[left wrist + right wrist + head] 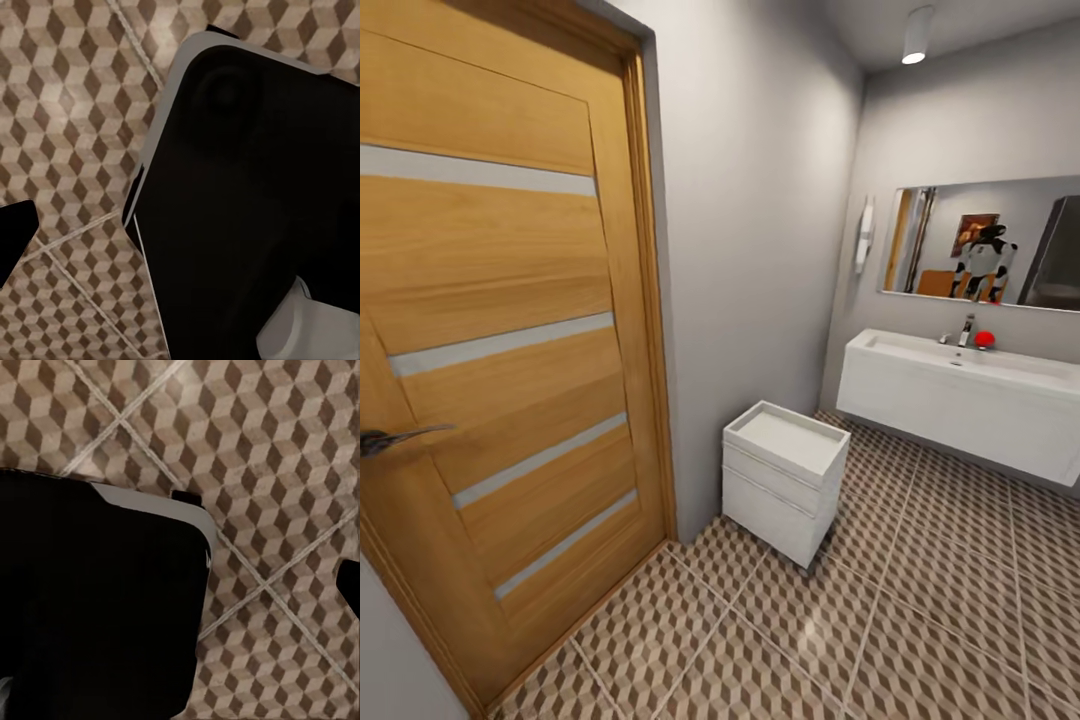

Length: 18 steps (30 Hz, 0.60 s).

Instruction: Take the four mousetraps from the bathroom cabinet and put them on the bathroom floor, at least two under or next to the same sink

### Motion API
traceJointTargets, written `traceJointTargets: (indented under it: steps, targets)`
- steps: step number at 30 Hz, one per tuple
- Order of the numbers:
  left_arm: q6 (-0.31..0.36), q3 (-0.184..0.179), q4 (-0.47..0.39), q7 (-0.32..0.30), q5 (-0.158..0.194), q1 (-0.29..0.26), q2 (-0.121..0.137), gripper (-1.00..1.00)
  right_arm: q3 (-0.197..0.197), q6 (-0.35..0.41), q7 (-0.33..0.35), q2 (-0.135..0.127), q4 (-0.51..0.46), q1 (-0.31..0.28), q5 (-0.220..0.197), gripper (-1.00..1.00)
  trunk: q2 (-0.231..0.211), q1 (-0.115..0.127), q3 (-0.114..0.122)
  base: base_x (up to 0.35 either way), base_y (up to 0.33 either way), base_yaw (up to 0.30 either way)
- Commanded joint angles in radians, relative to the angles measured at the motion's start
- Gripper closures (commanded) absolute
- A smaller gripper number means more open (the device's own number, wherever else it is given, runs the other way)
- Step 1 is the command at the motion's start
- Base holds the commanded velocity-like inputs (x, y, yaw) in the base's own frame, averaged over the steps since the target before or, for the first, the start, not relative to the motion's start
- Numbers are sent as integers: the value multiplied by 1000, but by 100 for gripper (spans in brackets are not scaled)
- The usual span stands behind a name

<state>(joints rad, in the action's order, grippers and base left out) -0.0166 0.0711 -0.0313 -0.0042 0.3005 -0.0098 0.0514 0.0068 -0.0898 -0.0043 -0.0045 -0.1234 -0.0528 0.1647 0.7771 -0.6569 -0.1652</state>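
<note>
Wood-grain door (500,330) fills the head view's left, cut off at the frame edge; past it, the white sink (960,400) hangs over the bathroom floor (920,600), a small white drawer unit (785,478) nearby. Both wrist views show tiles behind the robot's dark base (247,210); whether either gripper's jaws are clenched or released, I cannot tell.

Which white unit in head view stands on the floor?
The small white drawer unit beside the door; the sink is wall-hung, with bare tiled floor beneath it.
</note>
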Motion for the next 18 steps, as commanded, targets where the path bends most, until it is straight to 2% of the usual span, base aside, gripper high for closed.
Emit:
traceJointTargets:
  steps: [1,18]
  targets:
    - [-2,7,1,0,1,-1,0,-100,0,-4,1,0,0,-1,8,-100,-6,4,3,0,0,242]
    - [-3,6,2,0,0,-1,-1,-100,-1,-3,8,-2,4,-1,13,-100,-125,69,73,0,0,235]
